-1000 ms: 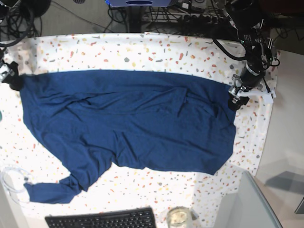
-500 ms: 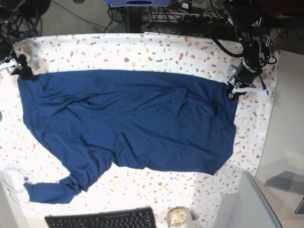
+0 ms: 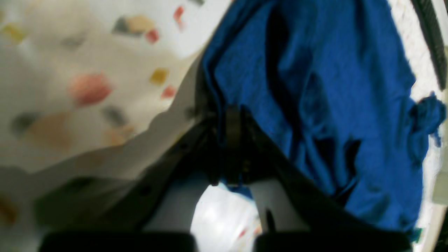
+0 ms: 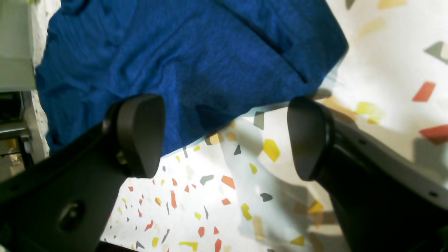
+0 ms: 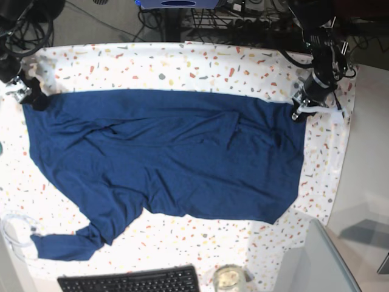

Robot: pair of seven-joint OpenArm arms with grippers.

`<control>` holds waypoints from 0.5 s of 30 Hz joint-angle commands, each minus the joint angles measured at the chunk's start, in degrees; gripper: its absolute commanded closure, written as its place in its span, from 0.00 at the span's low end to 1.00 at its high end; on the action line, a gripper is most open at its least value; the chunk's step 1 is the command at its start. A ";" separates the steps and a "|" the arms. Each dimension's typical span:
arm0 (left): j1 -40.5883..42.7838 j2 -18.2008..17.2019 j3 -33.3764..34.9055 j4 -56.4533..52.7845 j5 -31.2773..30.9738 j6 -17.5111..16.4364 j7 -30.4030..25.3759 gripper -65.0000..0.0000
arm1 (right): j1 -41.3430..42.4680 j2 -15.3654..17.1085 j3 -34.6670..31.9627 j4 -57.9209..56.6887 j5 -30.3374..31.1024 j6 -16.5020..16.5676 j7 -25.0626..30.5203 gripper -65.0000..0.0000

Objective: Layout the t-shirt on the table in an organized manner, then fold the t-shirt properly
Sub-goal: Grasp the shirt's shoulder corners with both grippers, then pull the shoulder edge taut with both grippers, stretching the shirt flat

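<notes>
The dark navy t-shirt (image 5: 170, 158) lies spread wide across the speckled table (image 5: 182, 67), one sleeve trailing toward the front left corner. My left gripper (image 5: 299, 113) is at the shirt's far right corner. In the left wrist view that gripper (image 3: 232, 140) is shut, pinching the hem of the t-shirt (image 3: 332, 87) above the table (image 3: 87, 70). My right gripper (image 5: 28, 95) hovers at the shirt's far left corner. Seen from the right wrist, the gripper (image 4: 224, 136) stands open, with the edge of the t-shirt (image 4: 175, 52) lying loose on the table (image 4: 227, 210) between its pads (image 4: 140, 133).
A black keyboard (image 5: 130, 281) and a glass jar (image 5: 229, 278) sit at the front edge. A white cable (image 5: 15, 231) loops at the front left. A grey panel (image 5: 316, 261) stands at the front right corner. Dark cables hang behind the table.
My left gripper has shut on the shirt's right corner and shifted slightly toward the back. My right gripper has opened wider and moved right and down to just over the left corner.
</notes>
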 commanded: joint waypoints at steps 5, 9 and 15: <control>1.38 -0.40 -0.15 4.05 -0.22 0.42 -0.07 1.00 | 2.76 1.13 0.09 -4.11 0.03 0.25 -0.07 0.23; 1.47 -0.48 -0.24 3.96 -0.22 0.42 -0.07 1.00 | 3.81 1.92 0.00 -8.06 0.03 0.34 2.39 0.27; 1.99 -0.48 -0.24 4.22 -0.22 0.42 2.13 1.00 | 3.73 2.10 -0.08 -8.06 0.03 0.43 4.23 0.65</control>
